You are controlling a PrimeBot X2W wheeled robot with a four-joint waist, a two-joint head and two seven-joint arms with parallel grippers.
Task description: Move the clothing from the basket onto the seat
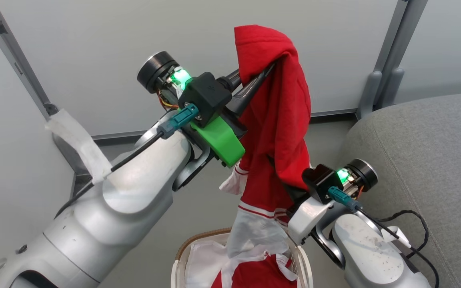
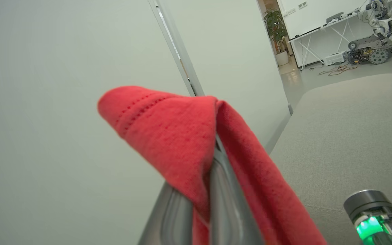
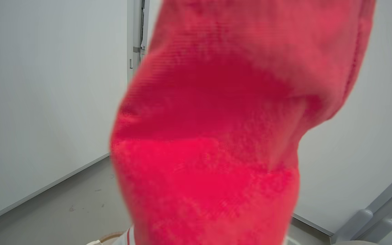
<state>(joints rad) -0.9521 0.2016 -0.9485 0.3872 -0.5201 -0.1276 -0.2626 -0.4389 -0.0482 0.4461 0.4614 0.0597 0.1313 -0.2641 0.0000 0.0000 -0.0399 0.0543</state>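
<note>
A red piece of clothing (image 1: 278, 120) with white trim hangs from my raised left gripper (image 1: 270, 68), which is shut on its top fold. In the left wrist view the red fabric (image 2: 168, 136) drapes over both fingers (image 2: 223, 204). The garment's white lower end (image 1: 254, 232) trails into the basket (image 1: 198, 238), where more red fabric (image 1: 254, 276) lies on the white liner. Lower down, my right gripper (image 1: 290, 191) is buried in the hanging cloth and shut on it, fingers hidden. Red fabric (image 3: 209, 136) sits close before the right wrist camera. The grey seat (image 1: 426, 160) (image 2: 345, 136) lies to the right.
Pale wall panels stand behind, with a metal post (image 1: 378, 88) by the seat's corner and a slanted post (image 1: 74, 140) at the left. A black cable (image 1: 410, 224) loops from my right arm in front of the seat. Far off are tables and a tracked robot (image 2: 369, 51).
</note>
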